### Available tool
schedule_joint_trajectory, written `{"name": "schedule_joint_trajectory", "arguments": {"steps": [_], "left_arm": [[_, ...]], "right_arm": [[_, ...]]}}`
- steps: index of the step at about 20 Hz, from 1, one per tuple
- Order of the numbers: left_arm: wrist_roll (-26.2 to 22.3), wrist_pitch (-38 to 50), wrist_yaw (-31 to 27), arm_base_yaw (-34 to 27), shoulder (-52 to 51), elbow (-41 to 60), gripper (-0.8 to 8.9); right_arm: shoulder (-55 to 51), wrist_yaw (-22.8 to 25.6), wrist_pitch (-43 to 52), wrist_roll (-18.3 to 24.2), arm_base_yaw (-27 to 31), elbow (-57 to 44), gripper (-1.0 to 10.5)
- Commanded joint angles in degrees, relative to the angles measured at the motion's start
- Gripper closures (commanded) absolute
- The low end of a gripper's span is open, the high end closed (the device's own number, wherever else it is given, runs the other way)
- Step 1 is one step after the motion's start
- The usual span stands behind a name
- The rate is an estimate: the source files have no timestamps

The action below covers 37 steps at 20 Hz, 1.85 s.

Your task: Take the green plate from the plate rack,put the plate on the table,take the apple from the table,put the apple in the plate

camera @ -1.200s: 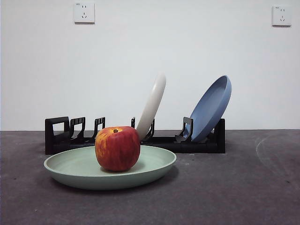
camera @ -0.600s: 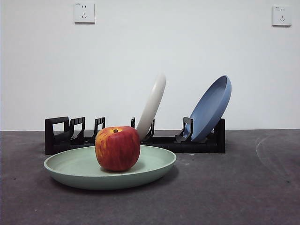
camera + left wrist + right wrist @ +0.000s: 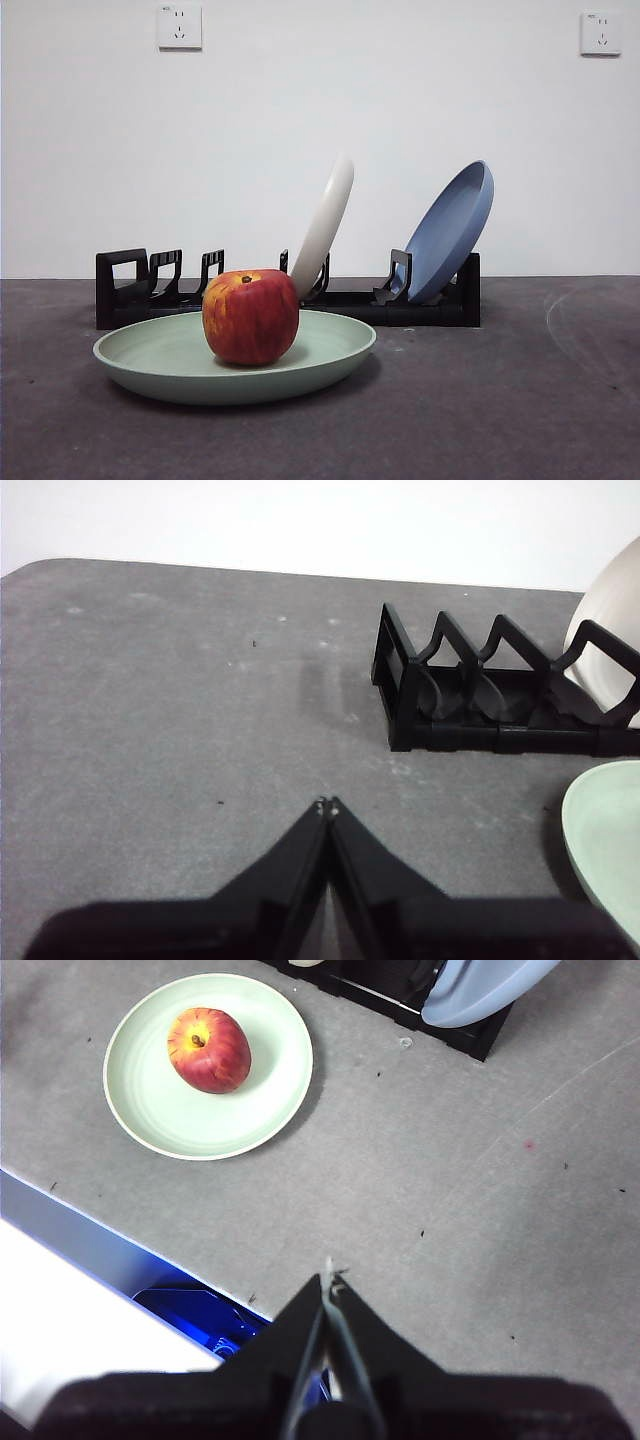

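Neither gripper shows from the front, where the apple (image 3: 250, 315) sits in the green plate (image 3: 330, 350) on the table (image 3: 500, 400), just before the plate rack (image 3: 120, 290). Left gripper (image 3: 327, 805), jaws pressed together, hangs over bare table beside the rack's end, the plate's rim cut off at the edge. Right gripper (image 3: 328, 1278), likewise closed, hovers by the table's near edge, well apart from the plate.

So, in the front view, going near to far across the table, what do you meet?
green plate with the apple on it → plate rack holding the cream-white plate and the blue plate → white wall with two sockets.
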<state>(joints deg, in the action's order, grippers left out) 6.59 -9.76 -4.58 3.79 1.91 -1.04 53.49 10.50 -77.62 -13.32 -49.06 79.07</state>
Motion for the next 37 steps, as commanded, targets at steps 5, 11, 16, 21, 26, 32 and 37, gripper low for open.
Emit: {"name": "schedule_joint_trajectory", "arguments": {"steps": [5,11,16,21,26,32,37], "left_arm": [[-0.7,0.5,0.1,-0.1,1.9,0.4,8.17],[-0.7,0.5,0.1,-0.1,2.8,0.4,8.17],[-0.7,0.5,0.1,-0.1,2.8,0.4,8.17],[-0.7,0.5,0.1,-0.1,2.8,0.4,8.17],[-0.7,0.5,0.1,-0.1,2.8,0.4,8.17],[-0.7,0.5,0.1,-0.1,2.8,0.4,8.17],[-0.7,0.5,0.1,-0.1,2.8,0.4,8.17]], "right_arm": [[0.0,0.1,-1.3,-0.6,0.0,-0.4,9.5],[0.0,4.5,-1.2,1.6,0.0,-0.4,9.5],[-0.3,10.4,-0.2,2.5,0.1,-0.5,9.5],[-2.0,16.3,13.3,3.0,10.6,-0.7,9.5],[-5.8,0.3,26.9,9.2,34.8,-8.8,9.5],[-17.8,-9.3,54.1,16.5,49.2,-36.6,9.5],[-26.2,-9.7,68.3,16.9,50.6,-53.6,9.5]]}}
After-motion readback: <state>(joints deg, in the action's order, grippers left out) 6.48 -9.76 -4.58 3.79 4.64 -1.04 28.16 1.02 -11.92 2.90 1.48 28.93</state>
